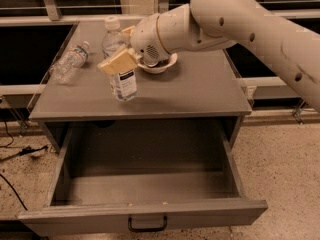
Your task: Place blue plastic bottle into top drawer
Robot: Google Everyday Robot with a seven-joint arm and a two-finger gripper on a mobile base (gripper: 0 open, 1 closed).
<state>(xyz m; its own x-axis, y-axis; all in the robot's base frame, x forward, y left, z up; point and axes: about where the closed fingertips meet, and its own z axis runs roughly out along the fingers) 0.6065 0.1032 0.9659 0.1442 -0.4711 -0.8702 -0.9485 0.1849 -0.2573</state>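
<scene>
One bottle held: gripper (120,62) jaws clamped on blue plastic bottle (123,83), upright near front edge of cabinet top (200,94). Top drawer (145,215) open below. Best: clear edge, carry forward, lower well inside before release.

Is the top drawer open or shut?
Open: top drawer pulled out, interior showing. The hand holds the blue plastic bottle near the tabletop's front.

High front view, claw (122,49) on bottle (125,82)
</scene>
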